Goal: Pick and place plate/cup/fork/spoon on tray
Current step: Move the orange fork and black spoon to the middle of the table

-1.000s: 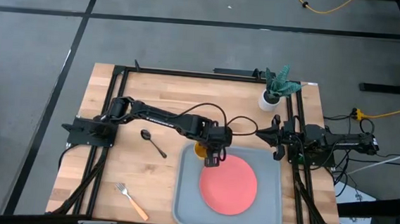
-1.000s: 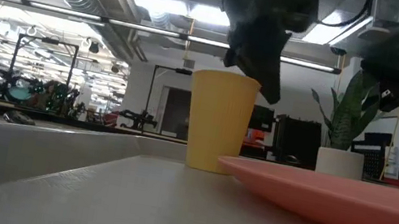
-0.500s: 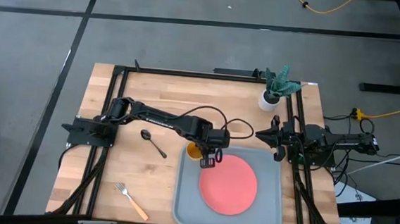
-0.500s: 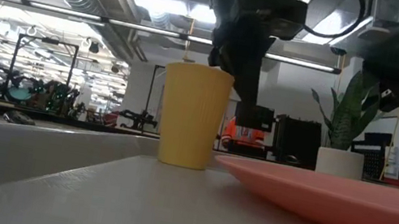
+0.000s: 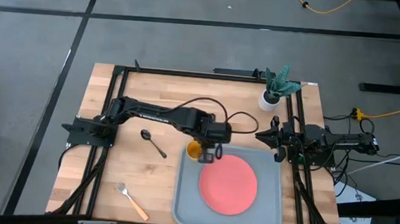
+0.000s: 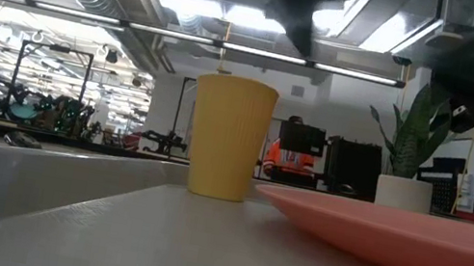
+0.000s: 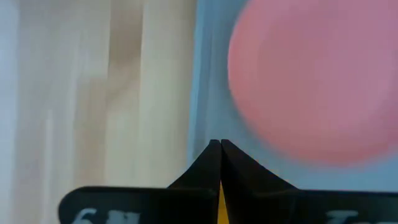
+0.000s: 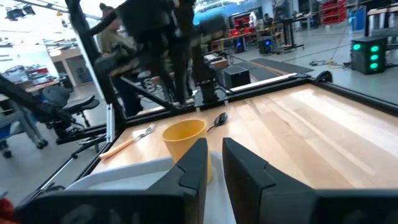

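The yellow cup (image 5: 194, 150) stands upright on its base in the far-left corner of the grey tray (image 5: 271, 202). It also shows in the low view (image 6: 228, 136) and the right wrist view (image 8: 185, 138). The coral plate (image 5: 228, 184) lies flat in the tray. My left gripper (image 5: 210, 155) hangs above the tray just right of the cup, shut and empty (image 7: 219, 144). The dark spoon (image 5: 153, 143) and the orange-handled fork (image 5: 132, 200) lie on the wood left of the tray. My right gripper (image 5: 276, 140) waits at the table's right side, its fingers close together (image 8: 214, 163).
A white pot with a green plant (image 5: 272, 96) stands at the far right of the table. Black frame rails (image 5: 116, 106) run along the table's left, far and right sides. Bare wood lies left of the tray around the spoon and fork.
The cup has slid a little toward the tray's left rim and then stayed upright. My left gripper, which stood at the cup's rim, has risen clear of it and drawn slightly toward the far edge.
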